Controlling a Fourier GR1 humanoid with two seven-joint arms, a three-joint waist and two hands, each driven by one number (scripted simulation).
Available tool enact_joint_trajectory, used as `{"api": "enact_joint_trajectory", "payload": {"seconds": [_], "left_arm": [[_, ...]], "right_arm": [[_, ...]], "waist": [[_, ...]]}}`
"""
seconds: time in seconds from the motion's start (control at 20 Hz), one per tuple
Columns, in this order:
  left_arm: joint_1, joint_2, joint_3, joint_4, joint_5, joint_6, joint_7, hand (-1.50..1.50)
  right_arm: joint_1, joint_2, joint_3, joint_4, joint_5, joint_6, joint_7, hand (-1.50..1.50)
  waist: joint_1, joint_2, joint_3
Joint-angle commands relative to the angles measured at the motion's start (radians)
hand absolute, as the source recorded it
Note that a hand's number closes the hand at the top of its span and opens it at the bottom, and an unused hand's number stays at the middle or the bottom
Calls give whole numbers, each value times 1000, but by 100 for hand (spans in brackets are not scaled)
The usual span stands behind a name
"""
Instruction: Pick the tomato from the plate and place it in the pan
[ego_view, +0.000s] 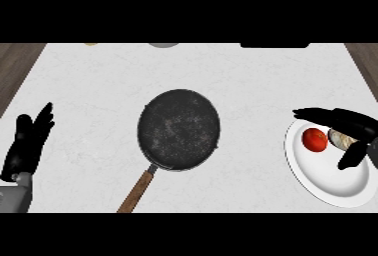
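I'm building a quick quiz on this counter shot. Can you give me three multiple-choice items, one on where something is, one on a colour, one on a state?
1. Where is the tomato?
A. in the pan
B. on the white plate
C. on the bare counter

2. What colour is the pan's handle?
A. brown
B. blue
C. white

3. How is the left hand?
A. curled round the tomato
B. pressing on the pan
C. open, holding nothing

Answers:
1 B: the tomato lies on the white plate at the view's right, beside the right hand.
2 A: the handle is brown below the dark pan.
3 C: its fingers are straight, at the view's left edge.
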Motion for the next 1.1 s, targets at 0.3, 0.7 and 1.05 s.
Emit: {"api": "enact_joint_trajectory", "payload": {"seconds": [0.3, 0.7, 1.05], "left_arm": [[0, -11, 16, -43, -11, -14, 45, 0], [-31, -23, 49, 51, -29, -23, -11, 0], [38, -15, 68, -11, -23, -9, 23, 0]], "right_arm": [[6, 30, -44, 59, 37, -166, -173, 150], [4, 74, -94, 137, 46, -205, -218, 150], [111, 105, -125, 133, 54, -261, 407, 150]], "waist": [[-1, -1, 1], [-4, 2, 0], [-78, -37, -10]]}}
